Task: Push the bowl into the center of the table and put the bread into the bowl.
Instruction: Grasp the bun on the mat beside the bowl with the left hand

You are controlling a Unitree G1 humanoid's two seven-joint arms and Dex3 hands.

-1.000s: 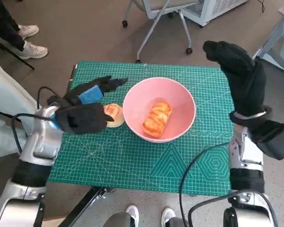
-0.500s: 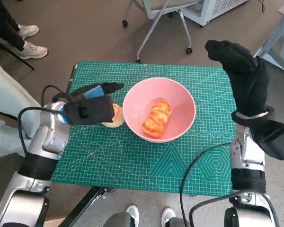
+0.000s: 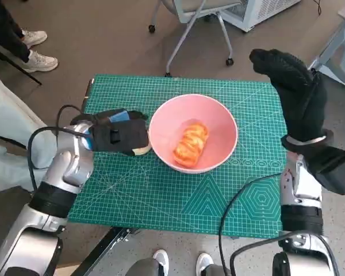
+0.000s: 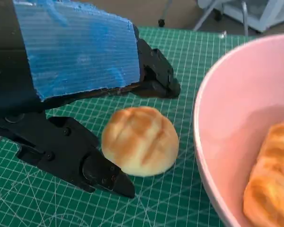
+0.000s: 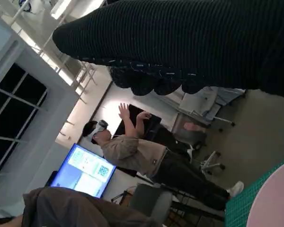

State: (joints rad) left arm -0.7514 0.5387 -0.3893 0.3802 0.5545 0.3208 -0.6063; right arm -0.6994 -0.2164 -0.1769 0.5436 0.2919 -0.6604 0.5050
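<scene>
I count one pink bowl [image 3: 193, 133], two pieces of bread — a round bun [image 4: 139, 140] and a twisted pastry [image 3: 190, 144] — one green cutting mat [image 3: 161, 201], two robot hands: left hand [image 3: 116, 134], right hand [image 3: 293, 95], and one office chair [image 3: 190, 23]

Robotics lab — cutting mat [image 3: 161, 195], office chair [image 3: 190, 17] (person in headset [image 5: 132, 151])

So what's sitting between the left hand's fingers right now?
The round bread bun lies on the green mat between the left hand's spread fingers, beside the pink bowl. The left wrist view shows this; whether the fingers touch the bun is unclear.
</scene>
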